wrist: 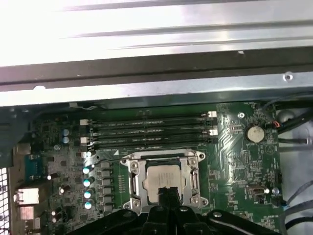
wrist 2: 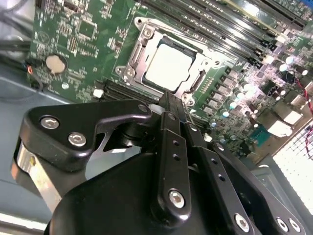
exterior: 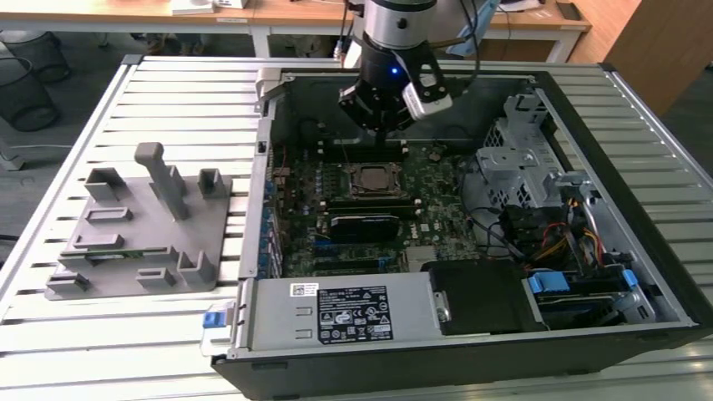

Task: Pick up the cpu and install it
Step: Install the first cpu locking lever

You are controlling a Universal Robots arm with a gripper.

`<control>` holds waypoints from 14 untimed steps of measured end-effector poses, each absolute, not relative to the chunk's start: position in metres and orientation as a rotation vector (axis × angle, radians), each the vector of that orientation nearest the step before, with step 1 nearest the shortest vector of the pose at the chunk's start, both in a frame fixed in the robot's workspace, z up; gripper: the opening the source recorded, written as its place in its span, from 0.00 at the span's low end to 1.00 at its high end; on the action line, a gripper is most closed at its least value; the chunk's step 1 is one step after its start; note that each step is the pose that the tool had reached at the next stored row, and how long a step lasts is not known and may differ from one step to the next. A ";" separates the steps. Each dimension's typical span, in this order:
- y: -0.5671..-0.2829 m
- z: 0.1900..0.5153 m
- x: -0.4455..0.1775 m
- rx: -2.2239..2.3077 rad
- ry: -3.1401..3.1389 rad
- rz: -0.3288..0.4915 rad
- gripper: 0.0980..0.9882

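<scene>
The cpu (wrist 2: 170, 67) lies flat inside the socket frame (wrist 2: 142, 36) on the motherboard (wrist: 244, 161), near the middle of the open computer case (exterior: 624, 209). The claw (wrist 2: 168, 100) hangs just above it, fingers pressed together and holding nothing.

We see our arm's (exterior: 392, 25) silver-and-black wrist with a small blue light; our gripper (wrist 2: 168, 100) is matte black, its linkage bars studded with silver hex screws.
</scene>
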State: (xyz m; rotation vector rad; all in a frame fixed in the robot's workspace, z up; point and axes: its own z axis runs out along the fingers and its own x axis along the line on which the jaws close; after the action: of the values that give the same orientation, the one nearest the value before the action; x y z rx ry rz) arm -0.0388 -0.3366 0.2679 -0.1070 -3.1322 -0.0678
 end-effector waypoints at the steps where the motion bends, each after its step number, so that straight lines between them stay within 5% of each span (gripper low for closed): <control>1: -0.337 0.268 -0.039 -0.079 -3.133 -0.068 0.01; 14: -0.337 0.266 -0.054 0.105 -3.176 -0.064 0.01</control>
State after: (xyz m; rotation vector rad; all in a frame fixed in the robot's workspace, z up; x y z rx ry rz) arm -0.0541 -0.3367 0.2661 0.1050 -3.1763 -0.0639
